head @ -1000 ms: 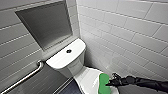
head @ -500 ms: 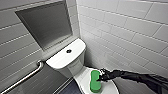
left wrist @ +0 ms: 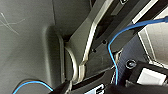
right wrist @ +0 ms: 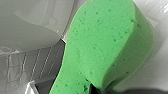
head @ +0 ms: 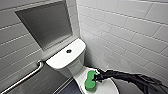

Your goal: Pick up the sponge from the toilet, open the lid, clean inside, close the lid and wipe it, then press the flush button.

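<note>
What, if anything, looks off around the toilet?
Nothing stands out. The toilet looks intact, the flush button sits centred on the tank top, and the green sponge lies flat on the white surface in front of the tank, held at its waist by the right gripper. No spill shows.

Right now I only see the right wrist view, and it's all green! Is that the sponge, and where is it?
Observer: Yes. In the head view the sponge lies against the lid of the toilet, gripped at its waist by the right gripper.
Operator: Is the lid open?
Observer: No, it's closed, white under the sponge.
Operator: Where's the button?
Observer: Behind the sponge, the flush button is a dark dot mid tank top.
</note>
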{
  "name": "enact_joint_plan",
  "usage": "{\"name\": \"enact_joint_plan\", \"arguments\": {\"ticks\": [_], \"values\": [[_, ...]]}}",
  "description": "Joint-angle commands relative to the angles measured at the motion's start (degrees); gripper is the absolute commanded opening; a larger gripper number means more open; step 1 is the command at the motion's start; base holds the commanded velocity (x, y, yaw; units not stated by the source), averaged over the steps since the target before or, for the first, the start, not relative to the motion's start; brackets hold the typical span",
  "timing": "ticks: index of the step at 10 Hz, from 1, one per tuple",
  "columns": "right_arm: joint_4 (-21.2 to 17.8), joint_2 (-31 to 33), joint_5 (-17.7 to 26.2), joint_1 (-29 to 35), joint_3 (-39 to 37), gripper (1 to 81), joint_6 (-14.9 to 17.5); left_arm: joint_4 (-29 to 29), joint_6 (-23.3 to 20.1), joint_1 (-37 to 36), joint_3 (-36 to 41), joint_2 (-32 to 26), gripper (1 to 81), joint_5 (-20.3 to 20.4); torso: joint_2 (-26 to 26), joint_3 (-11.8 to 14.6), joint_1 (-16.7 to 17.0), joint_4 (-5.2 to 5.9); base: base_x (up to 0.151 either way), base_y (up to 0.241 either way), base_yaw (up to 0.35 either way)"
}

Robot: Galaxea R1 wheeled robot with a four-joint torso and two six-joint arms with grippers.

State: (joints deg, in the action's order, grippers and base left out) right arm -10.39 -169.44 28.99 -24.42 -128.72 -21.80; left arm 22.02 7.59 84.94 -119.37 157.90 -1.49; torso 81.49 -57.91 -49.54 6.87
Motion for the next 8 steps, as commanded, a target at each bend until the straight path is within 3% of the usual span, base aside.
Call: {"name": "enact_joint_plan", "arguments": {"ticks": [1,5,8], "values": [[3.1,-6.2,-2.1,3.2,-9.0,1.0,-1.3,0.1,-0.2,1.1,1.4,-1.0,81.1,-4.0,0.0,0.0,0.0,0.00,0.000,0.000,0.000],[3.2,-4.3,-5.0,-3.1,-9.8,1.0,-1.0,0.1,-0.2,1.8,1.4,-1.5,81.1,-2.9,0.0,0.0,0.0,0.00,0.000,0.000,0.000],[4.3,9.4,-5.8,-6.7,9.6,1.0,-1.2,0.3,-0.2,1.9,1.4,-1.4,81.1,-2.9,0.0,0.0,0.0,0.00,0.000,0.000,0.000]]}}
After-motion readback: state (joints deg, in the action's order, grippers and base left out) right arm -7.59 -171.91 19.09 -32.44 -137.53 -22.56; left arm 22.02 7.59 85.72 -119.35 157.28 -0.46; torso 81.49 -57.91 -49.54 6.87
